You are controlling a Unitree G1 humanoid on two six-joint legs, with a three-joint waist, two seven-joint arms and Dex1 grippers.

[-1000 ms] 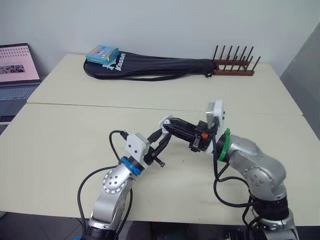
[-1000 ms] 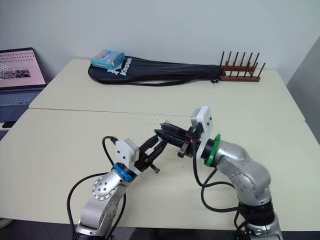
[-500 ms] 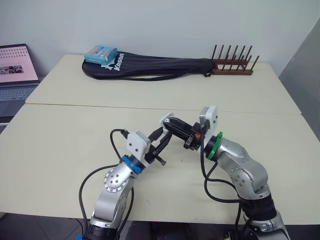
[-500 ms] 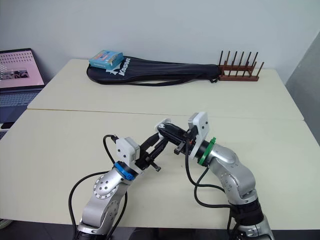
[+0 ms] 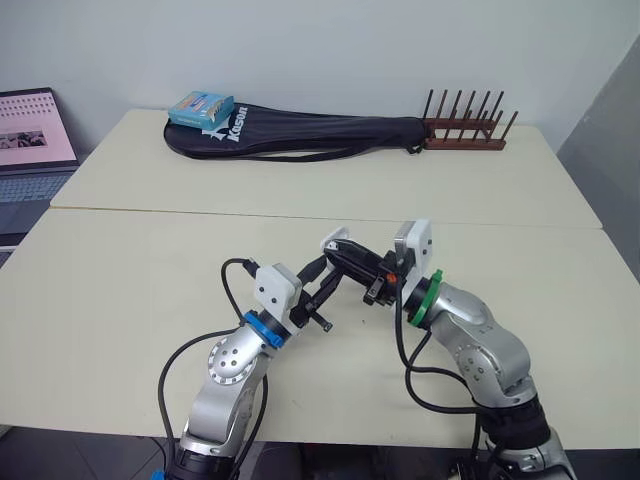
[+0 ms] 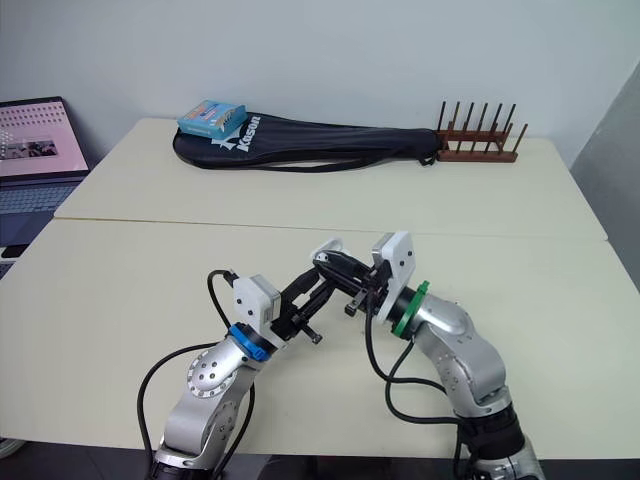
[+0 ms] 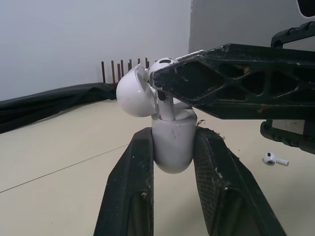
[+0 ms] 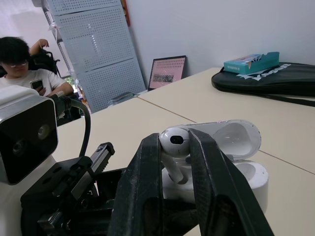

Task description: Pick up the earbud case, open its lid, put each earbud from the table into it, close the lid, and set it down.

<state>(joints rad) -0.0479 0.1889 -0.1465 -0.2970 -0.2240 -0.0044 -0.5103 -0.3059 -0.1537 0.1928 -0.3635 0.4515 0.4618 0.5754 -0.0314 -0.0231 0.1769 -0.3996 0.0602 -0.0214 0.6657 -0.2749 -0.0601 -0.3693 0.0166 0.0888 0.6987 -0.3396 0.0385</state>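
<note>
Left wrist view: glossy rounded earbud case (image 7: 172, 145), upright, lid (image 7: 132, 93) open, is clamped by left tool (image 7: 173, 136); stem-down earbud (image 8: 173, 139) is pinched by right tool (image 8: 174, 147).

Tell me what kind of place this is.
Most likely an office or lab workroom: pale desks pushed together, an open laptop at the side, and, in the right wrist view, a perforated panel with a seated person beside it.
</note>
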